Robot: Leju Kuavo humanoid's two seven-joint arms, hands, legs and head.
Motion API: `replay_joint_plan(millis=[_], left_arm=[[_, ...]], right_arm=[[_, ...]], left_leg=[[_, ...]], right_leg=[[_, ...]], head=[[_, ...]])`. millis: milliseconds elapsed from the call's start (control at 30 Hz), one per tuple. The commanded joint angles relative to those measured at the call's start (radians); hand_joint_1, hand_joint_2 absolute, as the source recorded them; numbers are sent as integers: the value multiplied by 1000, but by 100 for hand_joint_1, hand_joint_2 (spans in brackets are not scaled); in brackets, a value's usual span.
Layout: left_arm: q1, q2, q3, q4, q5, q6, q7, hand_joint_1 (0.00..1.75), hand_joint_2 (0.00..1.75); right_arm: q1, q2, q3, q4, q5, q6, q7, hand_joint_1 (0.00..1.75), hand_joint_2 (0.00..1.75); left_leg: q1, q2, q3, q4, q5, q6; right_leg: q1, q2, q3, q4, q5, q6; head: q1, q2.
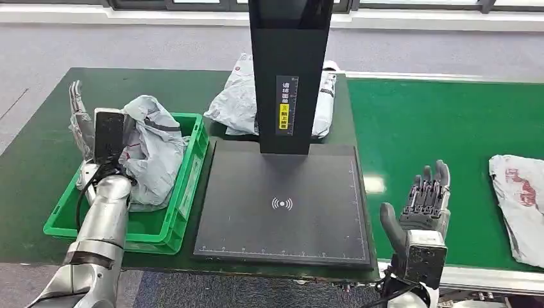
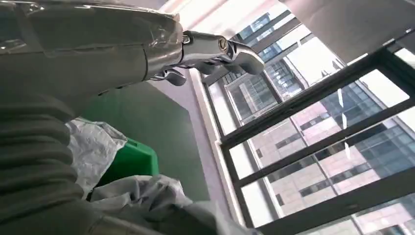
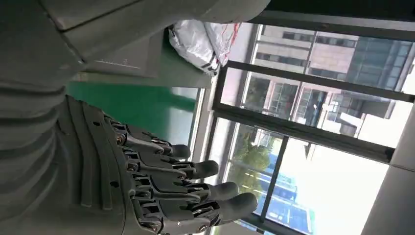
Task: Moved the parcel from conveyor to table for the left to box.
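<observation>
Hovering right hand (image 1: pixel 425 204) over conveyor (image 1: pixel 423 128), fingers apart — left hand (image 1: pixel 82 122) (empty, spread) beside bin (image 1: pixel 186 186)

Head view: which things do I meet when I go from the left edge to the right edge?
Left hand → green bin → black scanner plate → right hand → parcel on the conveyor.

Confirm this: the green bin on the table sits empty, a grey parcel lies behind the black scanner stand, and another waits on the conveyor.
Not quite: the green bin is not empty; a grey parcel lies in it, as the head view shows. The parcel behind the black scanner stand and the one on the conveyor are as stated.
</observation>
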Motion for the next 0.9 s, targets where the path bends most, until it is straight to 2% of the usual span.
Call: replay_joint_plan(millis=[33, 67, 100, 233, 267, 367, 433, 667, 733, 800, 833, 900], left_arm=[[-18, 0, 49, 42, 133, -41, -37, 0, 0], [-18, 0, 48, 47, 140, -44, -41, 0, 0], [-15, 1, -10, 71, 117, -50, -41, 0, 175], [-15, 9, -35, 81, 64, -14, -21, 0, 175], [-9, 19, -47, 72, 15, 32, 9, 0, 175], [-41, 67, -86, 166, -198, 95, 153, 0, 175], [-44, 69, 23, 186, -518, 95, 266, 0, 175], [-66, 78, 48, 242, -550, 95, 258, 0, 175], [-51, 104, 53, 232, -791, 95, 346, 0, 175], [-63, 134, 9, 256, -917, 95, 328, 0, 175], [-56, 153, -3, 212, -1017, 95, 376, 0, 175], [-79, 195, -47, 220, -1043, 95, 291, 0, 175]], right_arm=[[-52, -32, -25, 120, -31, 11, 9, 0, 175], [-54, -34, -26, 127, -31, 10, 9, 0, 0], [-57, -44, -22, 146, -30, 21, 22, 0, 0], [-56, -48, -16, 147, -19, 26, 29, 0, 0], [-54, -46, -11, 145, -6, 33, 44, 0, 175], [-64, -45, -7, 146, 12, 46, 62, 0, 175], [-76, -42, -6, 150, 25, 60, 76, 0, 175], [-80, -42, -8, 155, 30, 62, 80, 0, 175], [-76, -46, -6, 153, 47, 73, 88, 0, 175], [-62, -52, -12, 141, 60, 75, 89, 0, 175], [-50, -56, -19, 133, 65, 79, 87, 0, 175], [-42, -58, -40, 130, 68, 95, 77, 0, 175]], left_leg=[[1, 1, 3, -2, 0, 2], [1, 1, 4, -2, 0, 3], [0, 2, 6, -3, 0, 4], [0, 1, 4, -2, 0, 3], [0, 1, 3, -2, 0, 3], [0, 2, 6, -4, 0, 4], [0, 2, 5, -3, 0, 3], [0, 1, 2, -1, 0, 1], [0, 2, 4, -2, 0, 2], [0, 3, 5, -2, 0, 3], [1, 2, 4, -2, 0, 2], [1, 2, 5, -2, -1, 3]], right_leg=[[1, 0, 4, -3, 0, -2], [1, 0, 4, -3, 0, -3], [2, -1, 6, -4, 0, -4], [1, -1, 4, -3, 0, -3], [1, -1, 4, -2, 0, -2], [2, 0, 6, -4, 0, -4], [1, 1, 4, -3, 0, -4], [1, 0, 2, -1, 0, -2], [1, 0, 4, -2, 0, -3], [2, 1, 4, -3, 0, -4], [2, 1, 4, -2, 0, -3], [2, 0, 5, -3, -1, -4]], head=[[0, 0], [0, 0], [0, 0], [0, 0], [0, 0], [0, 0], [0, 0], [0, 0], [0, 0], [0, 0], [0, 0], [0, 0]])
